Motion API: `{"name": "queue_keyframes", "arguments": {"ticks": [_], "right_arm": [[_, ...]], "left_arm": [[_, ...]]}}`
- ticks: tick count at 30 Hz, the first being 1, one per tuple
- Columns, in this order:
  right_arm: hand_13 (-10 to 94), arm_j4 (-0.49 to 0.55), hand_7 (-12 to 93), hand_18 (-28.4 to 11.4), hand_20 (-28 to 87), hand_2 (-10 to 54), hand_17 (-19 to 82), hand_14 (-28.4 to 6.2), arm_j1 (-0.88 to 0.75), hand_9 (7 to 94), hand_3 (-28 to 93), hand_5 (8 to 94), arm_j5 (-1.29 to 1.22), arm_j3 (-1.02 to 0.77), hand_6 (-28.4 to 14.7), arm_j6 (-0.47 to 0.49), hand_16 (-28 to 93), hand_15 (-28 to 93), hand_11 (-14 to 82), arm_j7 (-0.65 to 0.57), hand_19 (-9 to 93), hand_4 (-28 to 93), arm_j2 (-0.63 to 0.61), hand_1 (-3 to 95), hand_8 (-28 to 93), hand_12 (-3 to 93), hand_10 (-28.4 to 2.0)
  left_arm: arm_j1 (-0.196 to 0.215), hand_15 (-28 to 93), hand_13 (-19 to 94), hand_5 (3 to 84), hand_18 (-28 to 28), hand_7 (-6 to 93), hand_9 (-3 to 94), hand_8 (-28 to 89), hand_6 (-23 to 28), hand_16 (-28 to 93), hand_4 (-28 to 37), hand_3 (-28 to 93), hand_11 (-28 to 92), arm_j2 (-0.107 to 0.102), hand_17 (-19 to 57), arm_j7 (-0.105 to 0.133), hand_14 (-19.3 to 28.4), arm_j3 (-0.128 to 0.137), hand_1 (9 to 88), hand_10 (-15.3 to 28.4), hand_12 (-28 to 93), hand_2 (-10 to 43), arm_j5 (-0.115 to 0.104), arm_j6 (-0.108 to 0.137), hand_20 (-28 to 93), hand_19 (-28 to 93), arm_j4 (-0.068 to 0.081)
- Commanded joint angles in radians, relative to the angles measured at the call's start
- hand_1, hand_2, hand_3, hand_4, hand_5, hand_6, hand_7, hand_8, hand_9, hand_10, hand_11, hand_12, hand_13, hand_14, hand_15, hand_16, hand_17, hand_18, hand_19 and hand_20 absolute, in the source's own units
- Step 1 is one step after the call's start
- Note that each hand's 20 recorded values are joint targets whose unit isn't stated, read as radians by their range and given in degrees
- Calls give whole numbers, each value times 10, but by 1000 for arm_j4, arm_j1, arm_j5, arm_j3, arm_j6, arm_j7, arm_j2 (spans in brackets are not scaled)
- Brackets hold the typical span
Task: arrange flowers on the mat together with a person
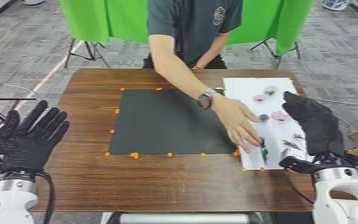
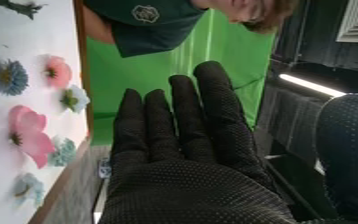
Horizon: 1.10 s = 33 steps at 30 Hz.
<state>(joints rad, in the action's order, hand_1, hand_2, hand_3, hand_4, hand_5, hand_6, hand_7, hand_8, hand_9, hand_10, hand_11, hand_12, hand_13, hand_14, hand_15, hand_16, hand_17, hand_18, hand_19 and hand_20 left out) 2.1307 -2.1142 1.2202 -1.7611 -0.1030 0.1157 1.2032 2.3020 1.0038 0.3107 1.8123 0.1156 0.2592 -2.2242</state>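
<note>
Two pink flowers [image 1: 280,116] lie left of the open, straight fingers of the right hand [image 1: 316,122]; let the person's hand [image 1: 236,119] clear, then pinch one lightly.

Green curtain [image 1: 104,20]; black tripod stand [image 1: 88,52]

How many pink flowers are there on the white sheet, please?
2: one pink flower toward the far end, another pink flower closer to us. Some may be hidden.
</note>
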Motion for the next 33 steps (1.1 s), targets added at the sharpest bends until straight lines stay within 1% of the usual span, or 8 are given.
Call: {"name": "queue_keyframes", "arguments": {"ticks": [1,6,11,17,23,27,30,33], "right_arm": [[255,24,133,-85,69,123,127,-98,-64,383,820,485,11,-63,-55,62,64,100,79,8,237,-283,40,61,-125,77,-133],[256,15,133,-87,69,121,126,-98,-38,378,819,481,18,-32,-54,32,65,98,76,-2,242,-283,18,65,-125,79,-134],[254,16,135,-103,72,84,122,-99,-39,367,823,471,62,-39,-54,37,68,96,70,-16,252,-282,8,91,-124,82,-140],[232,8,136,-123,79,25,110,-118,-11,324,814,421,287,-41,-55,44,82,85,57,-30,280,-271,-17,129,-119,91,-158],[221,22,139,-127,77,-13,106,-122,-19,295,802,374,415,-63,-57,44,96,80,52,-64,293,-260,-30,159,-115,99,-165],[213,40,138,-136,80,-24,99,-128,-31,286,793,358,510,-70,-62,33,109,89,51,-123,317,-258,-49,178,-112,105,-168],[213,68,136,-147,78,-24,97,-137,-37,282,782,353,646,-79,-65,23,115,114,54,-239,356,-255,-77,190,-110,110,-170],[211,79,134,-151,71,-25,98,-143,-38,276,774,350,763,-84,-69,8,110,129,57,-320,384,-247,-117,199,-108,111,-178]], "left_arm": [[23,344,304,449,142,133,406,-101,88,-51,-283,705,239,10,-55,-5,171,6,237,178,110,135,-1,3,122,299,1],[21,342,304,448,143,133,405,-101,87,-51,-283,704,239,14,-56,-6,170,7,237,178,111,135,3,1,122,300,-1],[23,343,304,447,143,132,406,-101,87,-51,-283,706,238,19,-56,-7,170,10,236,176,111,135,7,-4,121,300,0],[21,342,304,447,143,130,405,-101,87,-51,-283,703,234,23,-56,-9,170,9,238,174,109,135,6,0,122,301,1],[8,341,303,446,143,130,404,-101,87,-51,-283,705,232,14,-56,-14,171,4,237,175,109,135,7,-3,121,299,8],[20,341,303,446,143,130,404,-101,86,-51,-283,704,232,14,-56,-5,170,8,238,174,110,135,5,-3,122,299,2],[29,341,303,446,143,130,404,-101,86,-50,-283,705,231,16,-56,8,170,9,237,175,109,135,3,0,121,298,-6],[32,341,303,446,143,132,405,-101,87,-50,-283,706,234,21,-56,12,170,2,236,174,111,135,-1,-6,121,298,-5]]}}
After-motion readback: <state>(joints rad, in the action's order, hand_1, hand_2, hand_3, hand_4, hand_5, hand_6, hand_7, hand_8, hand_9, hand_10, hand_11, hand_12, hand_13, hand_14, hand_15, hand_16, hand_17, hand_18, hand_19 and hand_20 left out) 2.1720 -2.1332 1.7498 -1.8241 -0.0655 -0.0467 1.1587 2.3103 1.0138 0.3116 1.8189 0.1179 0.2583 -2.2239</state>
